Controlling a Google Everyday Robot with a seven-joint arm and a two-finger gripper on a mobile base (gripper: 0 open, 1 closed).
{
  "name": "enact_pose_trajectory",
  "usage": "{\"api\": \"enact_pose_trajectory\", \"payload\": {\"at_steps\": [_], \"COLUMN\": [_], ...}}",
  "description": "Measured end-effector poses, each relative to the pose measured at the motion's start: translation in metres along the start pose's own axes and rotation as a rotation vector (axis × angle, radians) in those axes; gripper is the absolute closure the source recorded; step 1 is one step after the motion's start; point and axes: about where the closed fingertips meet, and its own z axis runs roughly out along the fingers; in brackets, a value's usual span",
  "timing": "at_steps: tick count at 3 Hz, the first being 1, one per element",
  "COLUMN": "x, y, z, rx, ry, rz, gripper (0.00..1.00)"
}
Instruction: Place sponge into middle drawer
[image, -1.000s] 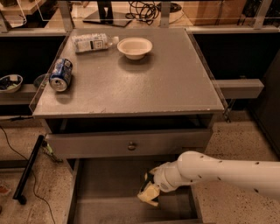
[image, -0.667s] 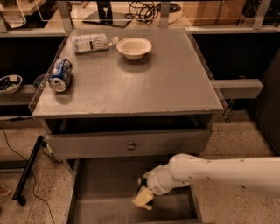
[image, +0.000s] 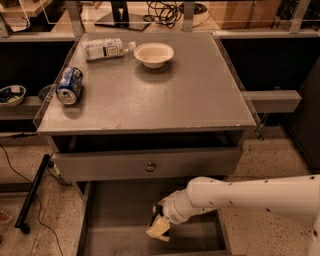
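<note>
The sponge is a pale yellow block held at the tip of my gripper, with a dark strip on its upper edge. The gripper is shut on it, at the end of my white arm that reaches in from the right. Gripper and sponge hang over the open middle drawer, a wide grey drawer with a bare flat floor, at its middle right. I cannot tell whether the sponge touches the floor.
Above it is a grey drawer front with a small round knob, slightly open. On the table top are a white bowl, a lying water bottle and a blue can. A black pole lies on the floor at left.
My gripper has carried the sponge leftward over the middle drawer, toward its centre. The things on the table have not moved.
</note>
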Motion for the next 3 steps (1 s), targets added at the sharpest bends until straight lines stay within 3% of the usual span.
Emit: {"api": "enact_pose_trajectory", "payload": {"at_steps": [2, 3], "x": [0.012, 0.013], "y": [-0.006, -0.006], "z": [0.028, 0.030], "rx": [0.036, 0.039], "ry": [-0.001, 0.007], "rz": [0.069, 0.070], "gripper": [1.00, 1.00]}}
